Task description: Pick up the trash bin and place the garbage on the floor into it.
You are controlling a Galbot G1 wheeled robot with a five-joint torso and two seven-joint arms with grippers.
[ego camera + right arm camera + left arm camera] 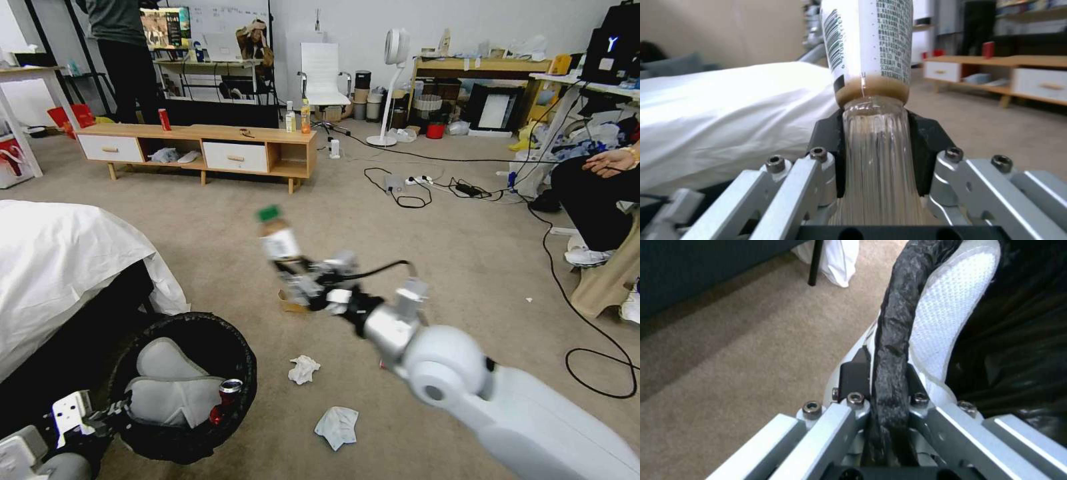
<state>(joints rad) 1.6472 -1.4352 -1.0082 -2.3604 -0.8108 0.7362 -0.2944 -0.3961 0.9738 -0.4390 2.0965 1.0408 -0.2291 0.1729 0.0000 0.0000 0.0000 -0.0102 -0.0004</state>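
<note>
The trash bin (245, 360), lined with a black bag, hangs low at my left. My left gripper (110, 408) is shut on its rolled rim (896, 316), beside a white mesh item inside the bin. Pale cloth (167, 395) and a crushed red can (228, 392) lie inside the bin. My right gripper (301, 283) is raised over the floor (220, 253) and shut on a clear plastic bottle (277, 239) with a green cap and some brown liquid (871, 50). Two white tissues (304, 369) (337, 427) lie on the carpet near the bin. A tan cardboard tray (291, 305) sits behind the right gripper.
A bed with a white sheet (60, 267) stands at the left. A low wooden cabinet (200, 150) lines the back. Cables and a power strip (410, 181) cross the carpet. A seated person (593, 200) and a wooden seat (603, 283) are at the right.
</note>
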